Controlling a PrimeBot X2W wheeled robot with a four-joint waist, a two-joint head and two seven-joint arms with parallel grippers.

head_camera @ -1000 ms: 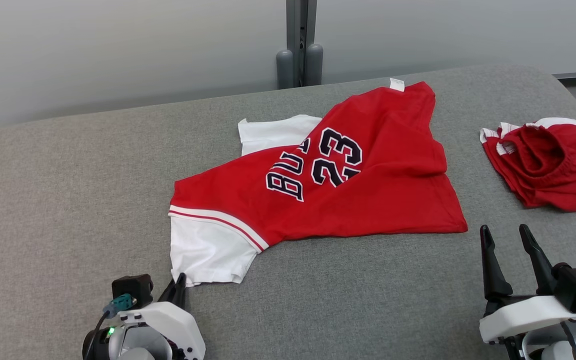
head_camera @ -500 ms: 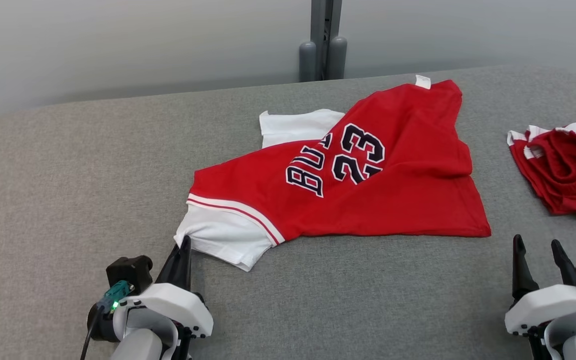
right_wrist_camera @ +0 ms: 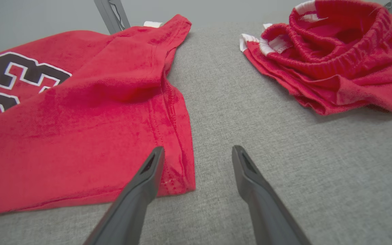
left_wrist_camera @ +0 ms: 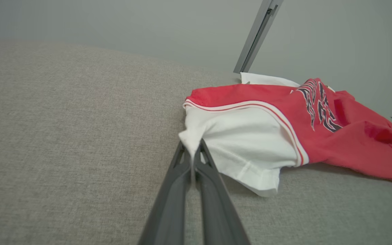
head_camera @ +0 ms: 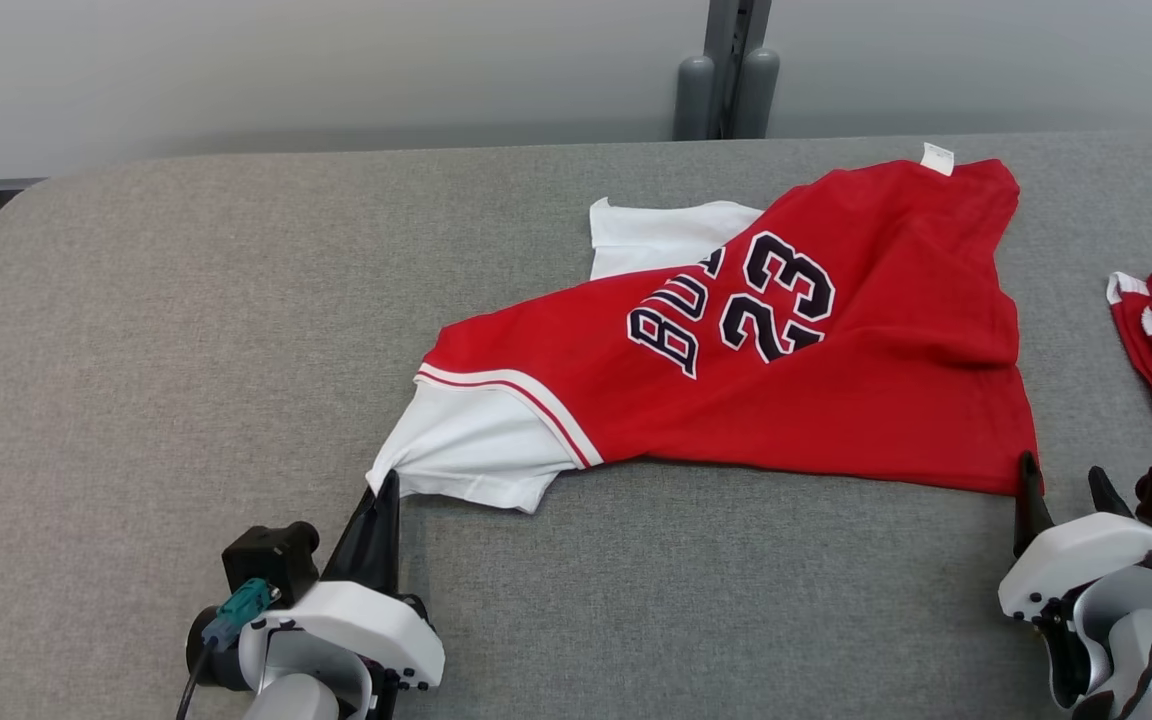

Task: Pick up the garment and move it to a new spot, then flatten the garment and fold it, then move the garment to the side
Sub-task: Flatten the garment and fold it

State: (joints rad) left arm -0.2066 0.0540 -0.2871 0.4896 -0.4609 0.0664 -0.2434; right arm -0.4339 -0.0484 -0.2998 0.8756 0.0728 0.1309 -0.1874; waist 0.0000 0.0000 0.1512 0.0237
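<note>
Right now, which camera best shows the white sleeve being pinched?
The left wrist view: the white sleeve is close up, its corner clamped in the left hand. The head view shows the sleeve smaller, from above. The right wrist view faces the shirt's red hem.

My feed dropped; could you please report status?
Left gripper shut on sleeve of red-and-white jersey. Right gripper open at its hem corner. Crumpled red shorts lie apart.

Red-and-white jersey (head_camera: 786, 380) lies rumpled on grey cushion, number 23 up.
</note>
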